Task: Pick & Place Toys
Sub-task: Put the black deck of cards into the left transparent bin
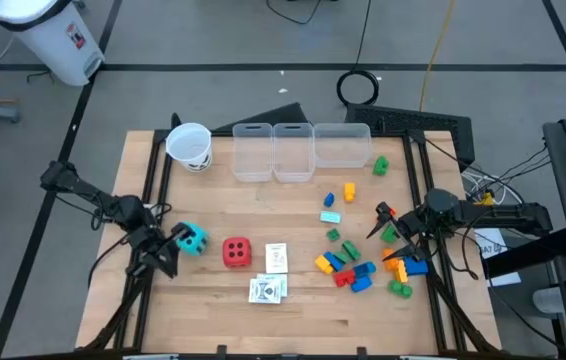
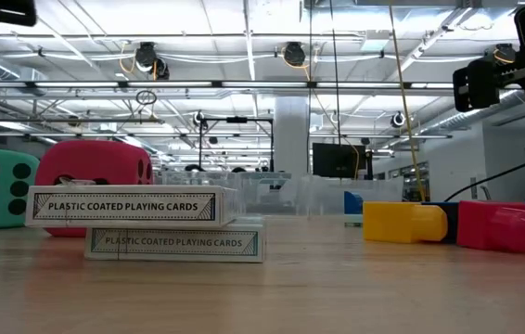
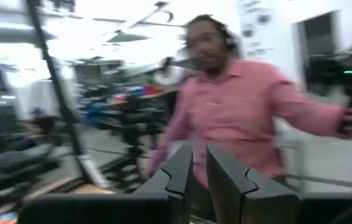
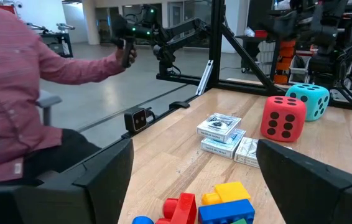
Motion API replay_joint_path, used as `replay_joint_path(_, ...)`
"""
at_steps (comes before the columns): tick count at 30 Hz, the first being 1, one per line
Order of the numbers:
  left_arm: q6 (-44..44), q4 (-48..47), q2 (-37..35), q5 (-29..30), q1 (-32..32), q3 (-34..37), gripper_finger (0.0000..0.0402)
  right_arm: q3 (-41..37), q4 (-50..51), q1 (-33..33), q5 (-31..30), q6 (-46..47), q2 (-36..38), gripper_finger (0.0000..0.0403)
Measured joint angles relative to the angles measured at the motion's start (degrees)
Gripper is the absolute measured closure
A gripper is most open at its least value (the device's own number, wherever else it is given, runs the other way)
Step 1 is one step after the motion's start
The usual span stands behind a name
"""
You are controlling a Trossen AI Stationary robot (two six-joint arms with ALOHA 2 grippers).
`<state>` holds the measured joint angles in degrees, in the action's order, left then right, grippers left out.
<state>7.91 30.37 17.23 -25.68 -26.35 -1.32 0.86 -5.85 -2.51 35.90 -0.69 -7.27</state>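
The teal die point(image 1: 191, 240) and the red die point(image 1: 236, 252) sit on the table's left half. Three white card packs point(image 1: 276, 258) point(image 1: 268, 290) lie just right of them. Several coloured bricks point(image 1: 358, 270) lie scattered on the right half. My left gripper point(image 1: 163, 255) is beside the teal die on its left. Its fingers point(image 3: 185, 174) are nearly together with nothing between them, and they point off the table toward a person. My right gripper point(image 1: 383, 222) is open and empty at the right edge of the brick pile point(image 4: 226, 202), facing the dice point(image 4: 283, 117).
A white paper cup point(image 1: 190, 145) and three clear bins point(image 1: 293, 150) stand along the far edge. A person in a pink shirt point(image 3: 250, 106) sits at the table's near side. Bare wood lies in the middle and along the near edge.
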Motion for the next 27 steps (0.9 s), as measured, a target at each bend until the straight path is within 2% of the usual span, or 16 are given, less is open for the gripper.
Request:
replay_joint_path(4,1.3,2.8,0.0,7.3,0.0,0.0,0.035,0.0,0.0,0.0,0.0,0.0,0.0,0.0088)
replay_joint_path(11,0.7,6.0,0.0,16.4,0.0,0.0,0.035,0.0,0.0,0.0,0.0,0.0,0.0,0.0089)
replay_joint_path(21,-4.6,10.2,0.0,18.2,0.0,0.0,0.035,0.0,0.0,0.0,0.0,0.0,0.0,0.0089)
replay_joint_path(27,-3.5,10.2,0.0,18.7,0.0,0.0,0.035,0.0,0.0,0.0,0.0,0.0,0.0,0.0088)
